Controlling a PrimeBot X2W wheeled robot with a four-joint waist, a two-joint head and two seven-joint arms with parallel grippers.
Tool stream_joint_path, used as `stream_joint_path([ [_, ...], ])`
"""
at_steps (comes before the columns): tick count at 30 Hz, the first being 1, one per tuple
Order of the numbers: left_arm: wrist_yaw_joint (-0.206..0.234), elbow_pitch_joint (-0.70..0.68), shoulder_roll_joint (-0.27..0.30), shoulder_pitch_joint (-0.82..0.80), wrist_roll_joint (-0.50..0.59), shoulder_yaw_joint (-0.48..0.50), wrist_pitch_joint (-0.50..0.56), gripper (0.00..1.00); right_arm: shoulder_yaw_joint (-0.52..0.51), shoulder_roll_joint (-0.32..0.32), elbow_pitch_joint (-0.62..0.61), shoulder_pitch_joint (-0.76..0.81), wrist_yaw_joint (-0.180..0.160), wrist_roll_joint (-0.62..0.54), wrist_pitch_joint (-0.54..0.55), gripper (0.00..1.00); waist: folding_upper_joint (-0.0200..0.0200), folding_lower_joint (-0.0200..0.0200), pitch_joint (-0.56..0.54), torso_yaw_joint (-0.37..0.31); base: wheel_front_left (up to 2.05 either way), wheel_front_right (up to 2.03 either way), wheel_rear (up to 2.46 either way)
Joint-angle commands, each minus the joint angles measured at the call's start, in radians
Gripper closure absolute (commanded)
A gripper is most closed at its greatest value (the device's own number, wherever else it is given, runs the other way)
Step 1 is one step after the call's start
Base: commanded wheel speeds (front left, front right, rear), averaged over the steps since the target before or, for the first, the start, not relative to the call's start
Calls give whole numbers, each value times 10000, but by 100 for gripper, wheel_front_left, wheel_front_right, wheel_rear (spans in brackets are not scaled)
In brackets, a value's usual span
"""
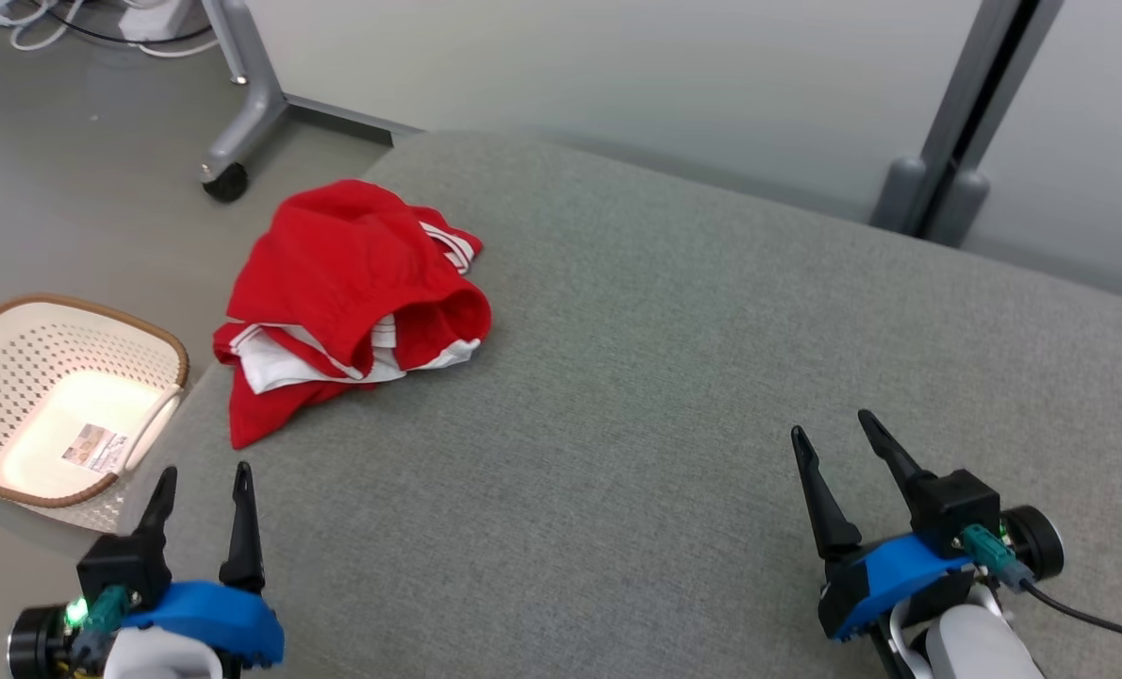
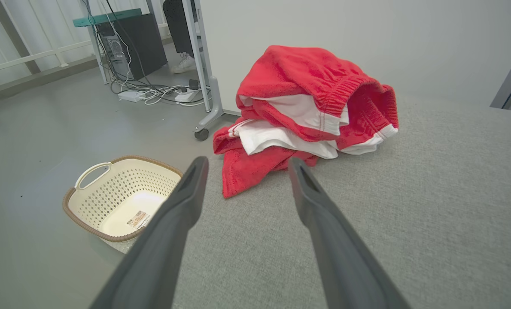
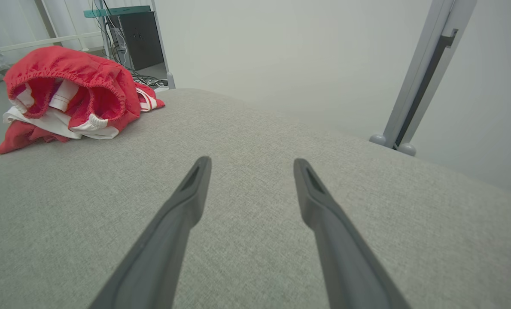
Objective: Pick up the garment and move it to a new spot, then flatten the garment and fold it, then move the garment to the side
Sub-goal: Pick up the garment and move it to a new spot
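the basket (image 1: 176, 351) sits on the floor at nine o'clock in the head view, just off the cushion's left edge. the left gripper (image 1: 205, 471) hovers at seven o'clock, jaws spread wide with nothing between them, fingers pointing toward twelve.

the garment (image 1: 344, 283) lies at about one o'clock from that gripper, near it but apart. it is heaped on the left end of the grey cushion (image 1: 665, 377), close to the edge, with one red corner trailing toward six o'clock. it is red with white trim, bunched in several layers, and a gathered elastic waistband gapes open toward the right side.

i judge it soft, light and limp: it should sag and drape once lifted, and the loose layers may slide apart. the cloth looks napped, so i don't expect it to slip in the fingers. i'd take hold at the waistband, where the gathers are thickest. a pinch on the top layer alone would likely just peel it off the pile.

the right gripper (image 1: 830, 424) hangs at five o'clock over bare cushion, jaws spread and empty. the garment is well apart from it, at ten o'clock. the pick-up is not yet begun.
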Motion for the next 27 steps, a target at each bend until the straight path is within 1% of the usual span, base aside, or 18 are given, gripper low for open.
stream_joint_path([
  [1, -9, 40, 109, -420, -136, -99, -50, 0, 68, -50, -108, -274, 5, -103, -38, 0, -1, 0, 231, -122, 0, 0, 0],
  [8, -12, 211, 454, -1524, -660, -434, -50, 0, 114, -50, -204, -734, 5, -580, -38, 0, -1, 0, 999, -477, 0, 0, 0],
  [17, -14, 780, 1279, -3382, -1865, -1043, -49, 0, 482, -50, -375, -1454, 3, -885, -38, 0, -1, 0, 2142, -1009, 0, 0, 0],
  [23, -15, 1935, 1834, -4559, -2599, -1424, -50, 0, 755, -47, -495, -1821, 5, -949, -38, 0, -1, 0, 2704, -1303, 0, 0, 0],
  [27, -13, 3075, 2035, -5144, -3085, -1576, -49, 0, 1117, -45, -485, -2057, 3, -995, -38, 0, -1, 0, 3011, -1506, 0, 0, 0],
])
